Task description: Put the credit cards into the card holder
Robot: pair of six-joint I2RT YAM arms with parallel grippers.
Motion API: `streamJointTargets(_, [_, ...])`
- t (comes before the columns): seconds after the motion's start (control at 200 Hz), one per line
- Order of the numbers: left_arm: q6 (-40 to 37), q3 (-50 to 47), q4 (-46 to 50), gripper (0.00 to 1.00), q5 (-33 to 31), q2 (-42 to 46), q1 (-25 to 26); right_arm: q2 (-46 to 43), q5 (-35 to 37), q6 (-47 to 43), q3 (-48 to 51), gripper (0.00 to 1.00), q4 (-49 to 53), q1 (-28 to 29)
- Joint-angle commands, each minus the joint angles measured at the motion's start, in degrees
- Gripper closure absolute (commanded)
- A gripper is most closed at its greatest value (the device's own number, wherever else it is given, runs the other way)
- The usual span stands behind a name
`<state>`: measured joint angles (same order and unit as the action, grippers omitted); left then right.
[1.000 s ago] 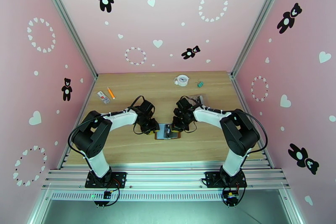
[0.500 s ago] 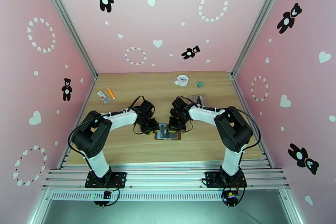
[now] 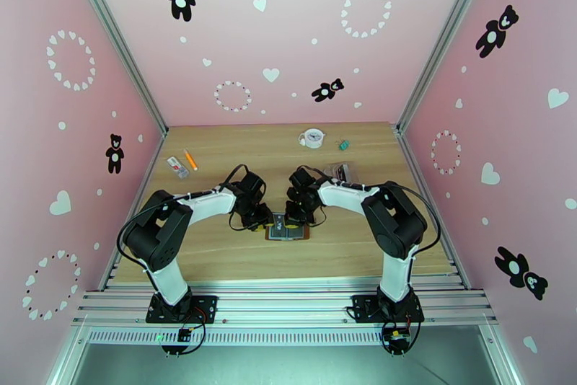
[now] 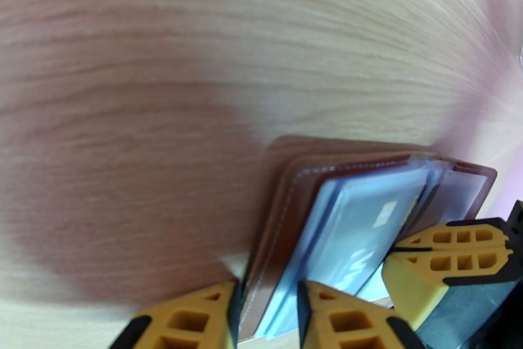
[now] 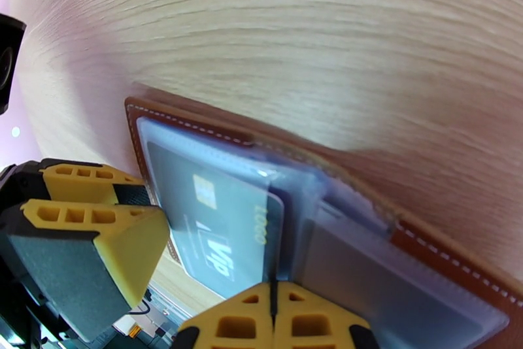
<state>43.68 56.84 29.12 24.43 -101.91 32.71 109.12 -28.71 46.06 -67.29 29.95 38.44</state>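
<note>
Right arm has swung inward over the last second, carrying the right gripper [image 5: 271,295] leftward across the card holder [image 3: 288,233]; left arm has not shifted. On the table [image 3: 360,249], pale wood, the card holder lies open near the front, between the two grippers. I see the left gripper [image 4: 267,301] open over the holder's left leaf at its edge, with brown stitched leather and pale clear sleeves showing between the yellow fingers. Right gripper's fingers are pressed together, tips down on the clear sleeve at the holder's middle. Inside a left-side sleeve, dark card [image 5: 216,226]: pale chip, white "Vip" lettering, and gold digits along one end that I read as "1000", though I am not certain. Seen from the left wrist, the same card looks pale grey-blue with a small light patch on it; too blurred for me to read any writing.
</note>
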Motion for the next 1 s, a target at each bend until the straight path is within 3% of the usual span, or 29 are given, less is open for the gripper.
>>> streamJointTargets(0.0, [-0.7, 1.0, 0.4, 0.7, 0.0, -1.3, 0.0, 0.4, -0.1, -0.6, -2.7, 1.0, 2.0, 1.2])
streamJointTargets(0.155, [-0.7, 1.1, 1.7, 0.68, -0.9, 1.1, 0.0, -3.0, 2.5, -1.4, -4.2, 1.0, 5.6, 1.2])
streamJointTargets(0.34, [0.2, 0.9, 2.3, 0.66, -1.3, 3.7, 0.0, -4.6, 4.1, -1.1, -4.5, 0.85, 7.4, 1.1])
streamJointTargets(0.465, [0.3, 1.1, 2.6, 0.66, -1.3, 4.1, -0.1, -4.2, 4.1, -1.0, -4.7, 0.83, 7.4, 1.2])
streamJointTargets(0.771, [0.2, 1.7, 3.4, 0.67, -1.3, 5.1, 0.0, -0.6, 4.6, -1.2, -7.1, 1.0, 8.7, 1.2])
streamJointTargets(0.996, [0.3, 2.1, 3.4, 0.67, -1.4, 4.7, -0.1, 2.3, 4.4, -1.4, -7.9, 1.0, 9.1, 1.3])
